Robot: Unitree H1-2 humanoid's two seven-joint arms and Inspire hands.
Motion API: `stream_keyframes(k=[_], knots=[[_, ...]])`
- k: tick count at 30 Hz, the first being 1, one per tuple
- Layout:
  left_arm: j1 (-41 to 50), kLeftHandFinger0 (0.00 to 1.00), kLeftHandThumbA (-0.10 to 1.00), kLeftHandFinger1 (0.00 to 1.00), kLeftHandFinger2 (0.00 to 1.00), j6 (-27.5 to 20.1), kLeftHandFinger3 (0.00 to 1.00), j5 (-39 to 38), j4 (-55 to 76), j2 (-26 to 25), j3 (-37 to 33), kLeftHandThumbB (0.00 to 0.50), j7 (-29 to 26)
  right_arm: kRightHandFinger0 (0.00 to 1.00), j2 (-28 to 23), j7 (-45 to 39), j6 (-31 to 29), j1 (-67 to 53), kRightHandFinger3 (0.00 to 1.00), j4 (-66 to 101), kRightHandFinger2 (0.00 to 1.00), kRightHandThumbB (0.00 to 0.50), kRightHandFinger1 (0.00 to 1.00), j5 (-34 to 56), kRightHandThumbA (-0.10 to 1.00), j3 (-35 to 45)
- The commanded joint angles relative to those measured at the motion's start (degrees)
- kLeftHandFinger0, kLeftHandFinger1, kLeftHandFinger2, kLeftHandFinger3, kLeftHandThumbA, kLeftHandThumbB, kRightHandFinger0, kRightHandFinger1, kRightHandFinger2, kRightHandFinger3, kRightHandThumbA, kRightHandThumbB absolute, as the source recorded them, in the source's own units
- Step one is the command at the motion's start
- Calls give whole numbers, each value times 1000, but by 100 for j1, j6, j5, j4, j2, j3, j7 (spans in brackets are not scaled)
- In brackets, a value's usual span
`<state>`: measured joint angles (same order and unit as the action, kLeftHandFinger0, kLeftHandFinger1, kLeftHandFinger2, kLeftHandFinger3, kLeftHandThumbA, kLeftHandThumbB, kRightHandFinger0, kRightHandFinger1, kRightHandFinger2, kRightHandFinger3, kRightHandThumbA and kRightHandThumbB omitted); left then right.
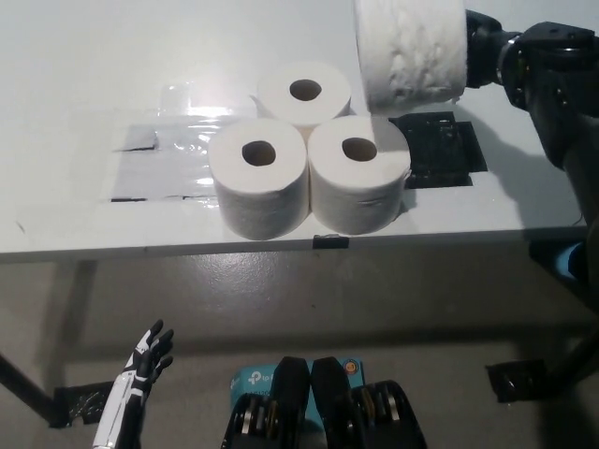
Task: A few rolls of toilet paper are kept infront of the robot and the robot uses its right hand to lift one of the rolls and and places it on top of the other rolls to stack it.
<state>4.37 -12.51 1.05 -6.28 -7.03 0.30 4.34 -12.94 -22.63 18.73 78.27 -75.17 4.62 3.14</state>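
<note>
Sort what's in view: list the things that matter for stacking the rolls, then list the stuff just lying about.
Belongs to the job:
- held toilet roll, gripped in the right hand
- three standing rolls on the white table

Just lying about:
- black tape patch
- clear tape patch
- left hand, resting low, open

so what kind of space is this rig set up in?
Most likely a lab or test bay, not a home. A plain white table carries taped-down patches: a clear plastic sheet and a black tape patch. Below is a bare concrete floor, with more black tape stuck to it.
</note>
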Motion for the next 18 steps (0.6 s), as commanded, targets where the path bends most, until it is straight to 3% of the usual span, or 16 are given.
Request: stream_keyframes(k=[1, 4, 7, 8, 18], knots=[[-13, 1000, 1000, 1000, 1000, -72, 1000, 20, 190, -63, 14, 165, 3, 0, -19, 133, -458, 545, 403, 83, 131, 84, 0, -324, 788, -318], [-10, 1000, 1000, 1000, 1000, -109, 1000, 33, 176, -78, 11, 166, 11, 0, 16, 176, -470, 580, 308, 47, 144, 105, 0, -419, 788, -515], [-13, 1000, 1000, 1000, 1000, -104, 1000, 40, 181, -79, 14, 165, 10, 0, 34, 222, -627, 600, 208, 2, 110, 95, 0, -540, 746, -728], [-19, 1000, 1000, 1000, 1000, -117, 1000, 53, 179, -77, 14, 157, 2, 0, 43, 251, -669, 612, 163, -18, 96, 66, 0, -606, 736, -813], [-25, 1000, 1000, 1000, 1000, -131, 1000, 75, 152, -65, 14, 156, -8, 0, 133, 283, -814, 716, 151, -139, 142, 46, 0, -786, 756, -1048]])
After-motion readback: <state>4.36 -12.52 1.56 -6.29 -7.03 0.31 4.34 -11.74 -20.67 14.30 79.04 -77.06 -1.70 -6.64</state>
